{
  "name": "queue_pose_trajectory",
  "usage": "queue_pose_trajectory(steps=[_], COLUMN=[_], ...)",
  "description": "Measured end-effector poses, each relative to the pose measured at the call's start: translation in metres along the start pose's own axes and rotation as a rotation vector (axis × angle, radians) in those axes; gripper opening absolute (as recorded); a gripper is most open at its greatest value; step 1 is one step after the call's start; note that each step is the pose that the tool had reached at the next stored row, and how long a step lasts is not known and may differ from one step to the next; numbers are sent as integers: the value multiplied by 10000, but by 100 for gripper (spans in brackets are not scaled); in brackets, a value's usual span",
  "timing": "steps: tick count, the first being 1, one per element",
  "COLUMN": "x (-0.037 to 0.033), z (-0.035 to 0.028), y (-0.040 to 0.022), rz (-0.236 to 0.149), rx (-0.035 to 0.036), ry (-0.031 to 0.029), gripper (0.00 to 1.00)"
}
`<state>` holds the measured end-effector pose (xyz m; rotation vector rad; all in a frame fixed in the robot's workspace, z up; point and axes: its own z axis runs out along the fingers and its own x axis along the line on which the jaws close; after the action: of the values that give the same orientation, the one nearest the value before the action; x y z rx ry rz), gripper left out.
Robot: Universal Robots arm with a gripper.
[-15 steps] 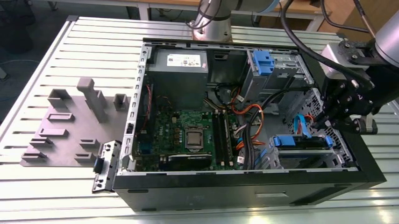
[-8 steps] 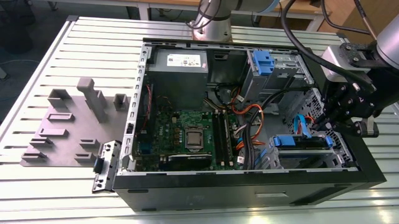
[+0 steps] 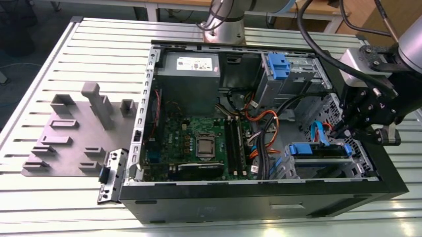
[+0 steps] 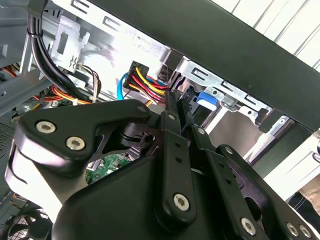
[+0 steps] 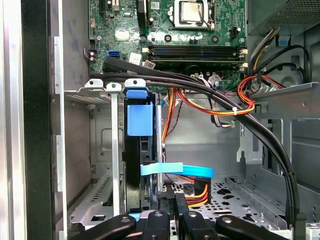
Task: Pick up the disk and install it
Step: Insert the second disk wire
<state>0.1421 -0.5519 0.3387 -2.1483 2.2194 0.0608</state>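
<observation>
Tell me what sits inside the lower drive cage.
The disk stands on edge in the drive cage, its blue carrier tab showing; a blue data cable leaves it. The drive's label and faces are hidden by the cage walls.

Hand (image 5: 172, 220) cut off by first wrist view's edge; disk (image 5: 134, 175) mostly hidden inside drive cage (image 5: 102, 150).

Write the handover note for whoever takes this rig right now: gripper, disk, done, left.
Gripper: low inside the computer case, right at the drive cage; shut.
Disk: standing on edge in a slot of the drive cage, in its blue carrier.
Done: the disk is off the table and in the cage.
Left: confirm it is fully seated; these views do not settle that.
</observation>
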Motion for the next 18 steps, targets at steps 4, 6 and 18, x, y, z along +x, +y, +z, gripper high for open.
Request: queue_pose_trajectory(steps=[4, 6, 18], x=[36, 56, 215], z=[-2, -3, -14], y=[-1, 7, 31], rz=[-1, 1, 2], rx=[0, 5, 25], ry=[-6, -39, -463], gripper=[17, 17, 17])
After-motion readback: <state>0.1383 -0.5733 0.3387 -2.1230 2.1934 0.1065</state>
